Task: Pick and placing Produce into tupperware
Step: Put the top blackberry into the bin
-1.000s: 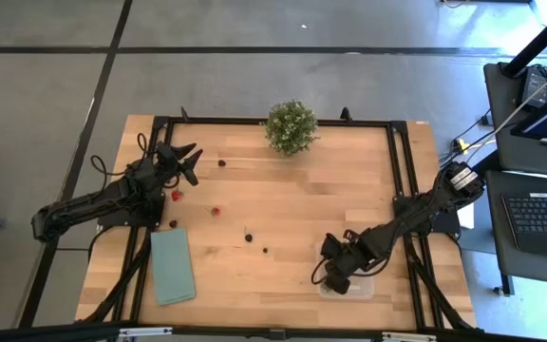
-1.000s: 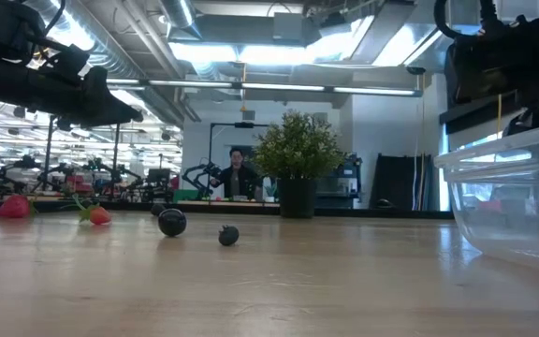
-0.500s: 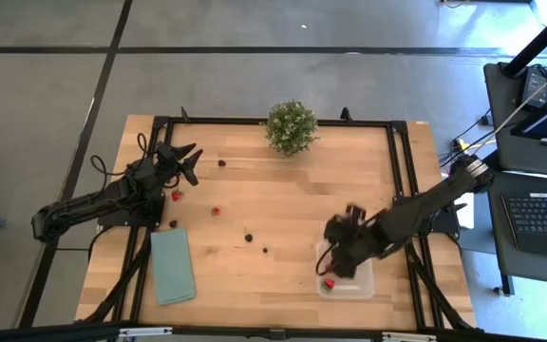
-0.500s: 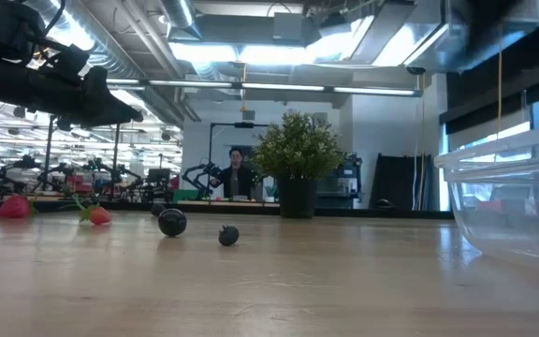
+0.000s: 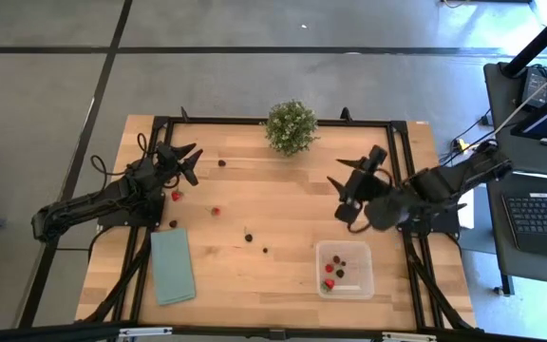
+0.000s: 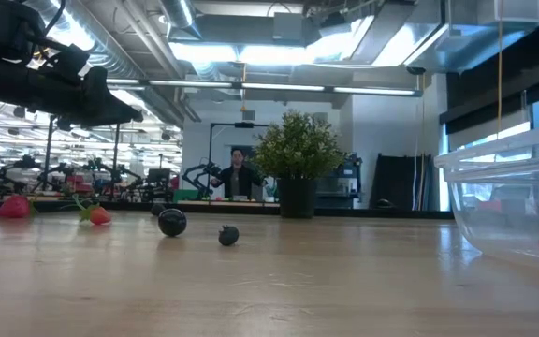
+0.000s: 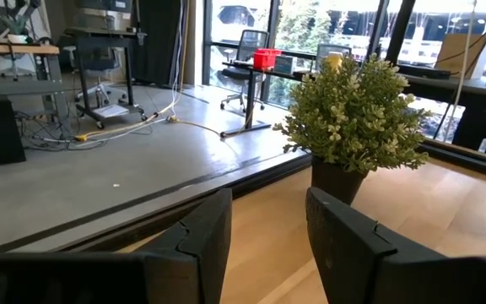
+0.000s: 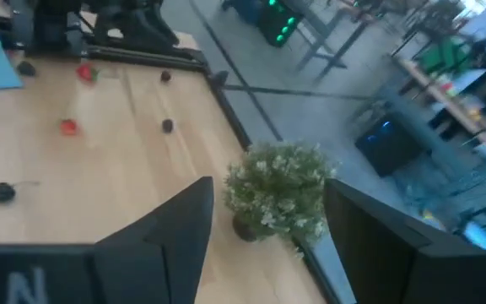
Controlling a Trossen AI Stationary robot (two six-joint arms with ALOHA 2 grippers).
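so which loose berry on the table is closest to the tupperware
The small dark berry right of the table's middle. It lies nearest the tupperware; the other dark berries and the red ones sit farther left.

A small clear rectangular plastic tupperware (image 5: 361,285) sits upright holding several red and dark berries (image 5: 329,283); more berries (image 5: 216,211) lie scattered across the worktop.

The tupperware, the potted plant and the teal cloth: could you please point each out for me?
tupperware (image 5: 361,284): high view, bare floor near its right wall.
potted plant (image 5: 291,126): high view, middle of foliage.
teal cloth (image 5: 172,265): high view, cloth's centre.
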